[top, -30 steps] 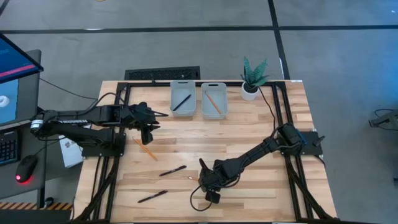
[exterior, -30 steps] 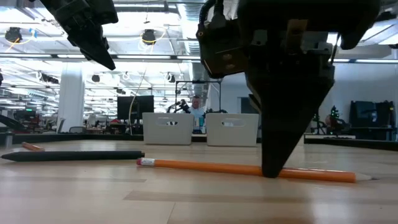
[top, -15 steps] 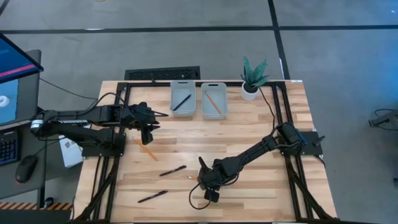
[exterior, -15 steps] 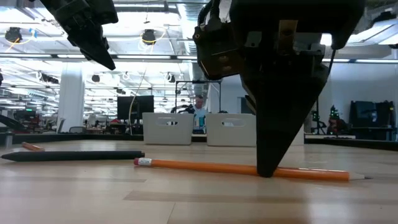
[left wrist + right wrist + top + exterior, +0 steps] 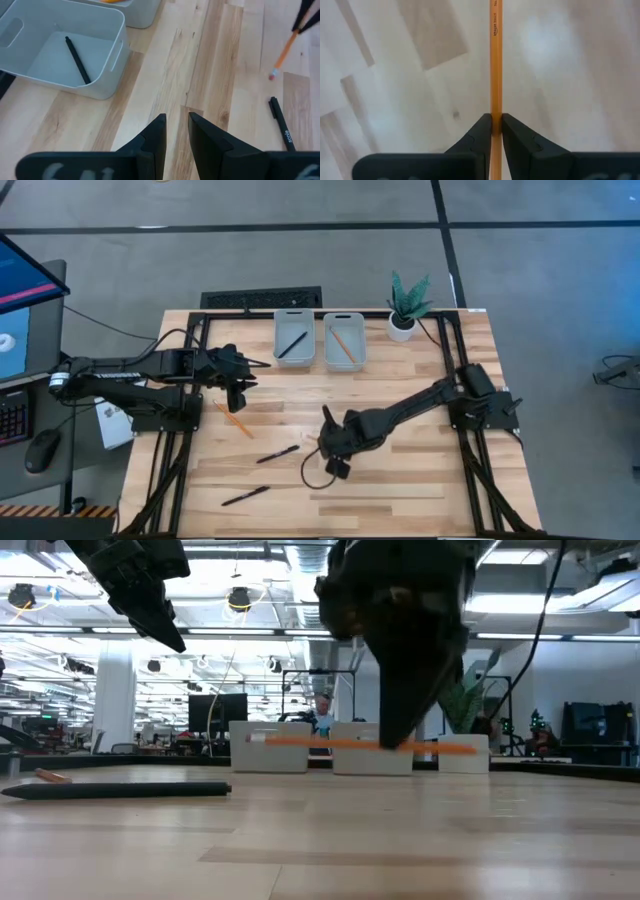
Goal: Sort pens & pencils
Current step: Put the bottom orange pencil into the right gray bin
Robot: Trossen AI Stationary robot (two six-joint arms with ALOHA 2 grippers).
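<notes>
My right gripper [image 5: 400, 740] hangs over the middle of the table, shut on an orange pencil [image 5: 330, 743] that floats level above the wood. Another pencil [image 5: 237, 422] and two black pens [image 5: 277, 454] [image 5: 245, 495] lie flat on the table. At the far edge, the left grey tray [image 5: 293, 355] holds a pen [image 5: 76, 54] and the right grey tray [image 5: 343, 360] holds a pencil [image 5: 343, 343]. My left gripper [image 5: 176, 132] waits above the table's left side near the trays, its fingers a little apart and holding nothing. My right gripper pinches the pencil's shaft [image 5: 495, 107] near its middle between the tips of its two fingers. The fingers come from above, pointing steeply down, and lie across the pencil. The pencil is lifted clear of the table and stays level, its eraser end [image 5: 272, 76] free.
A potted plant [image 5: 408, 305] stands at the far right corner beside the trays. A black frame [image 5: 200, 330] runs around the tabletop. Bare wood lies between the trays and the loose pens.
My right gripper has risen and drifted toward the far edge, still shut on the orange pencil. The pencil, which lay on the table a second ago, is now lifted clear and hangs level at the height of the trays.
</notes>
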